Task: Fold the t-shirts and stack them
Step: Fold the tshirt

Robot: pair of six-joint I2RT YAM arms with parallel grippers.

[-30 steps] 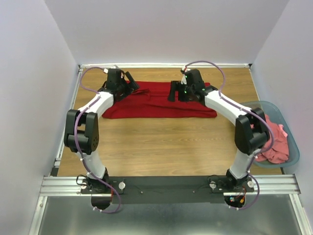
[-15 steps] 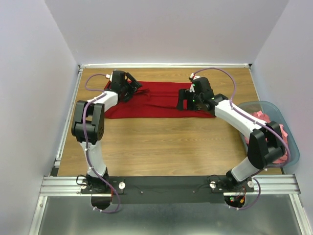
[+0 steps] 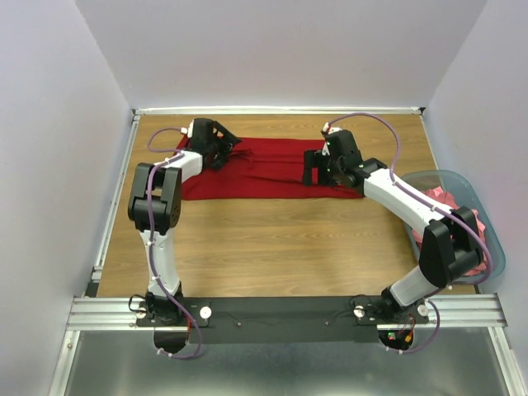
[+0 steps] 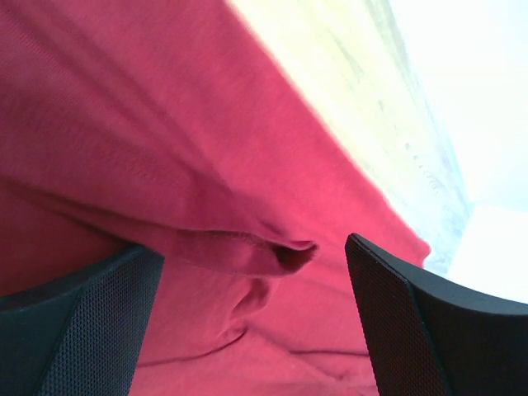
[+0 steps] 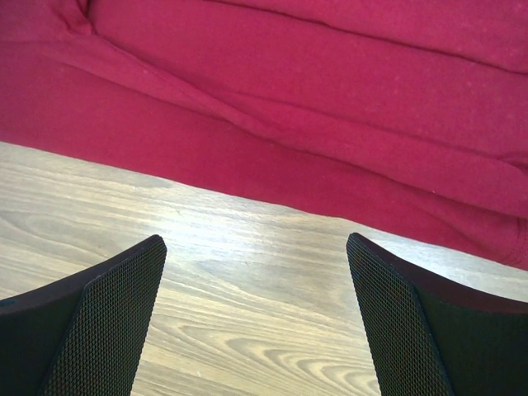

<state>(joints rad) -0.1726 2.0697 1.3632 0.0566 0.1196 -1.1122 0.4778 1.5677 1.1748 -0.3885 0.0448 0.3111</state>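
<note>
The dark red t-shirt [image 3: 264,169] lies folded into a long band across the far part of the table. My left gripper [image 3: 229,150] is open low over its left end; in the left wrist view [image 4: 252,247] a raised fold of red cloth [image 4: 247,252] lies between the fingers. My right gripper [image 3: 311,172] is open over the shirt's right part. In the right wrist view [image 5: 256,239] its fingers hang above bare wood just in front of the shirt's near edge [image 5: 272,177]. Salmon-pink t-shirts [image 3: 464,235] lie heaped in the basket.
The grey-blue plastic basket [image 3: 493,233] sits at the table's right edge beside my right arm. White walls close off the far side and both sides. A metal rail [image 3: 289,312] with the arm bases runs along the near edge.
My right gripper has moved right and a little nearer over the shirt. My left arm's elbow has swung inward, with its gripper shifting slightly right. The shirt's left end has drawn in a little.
</note>
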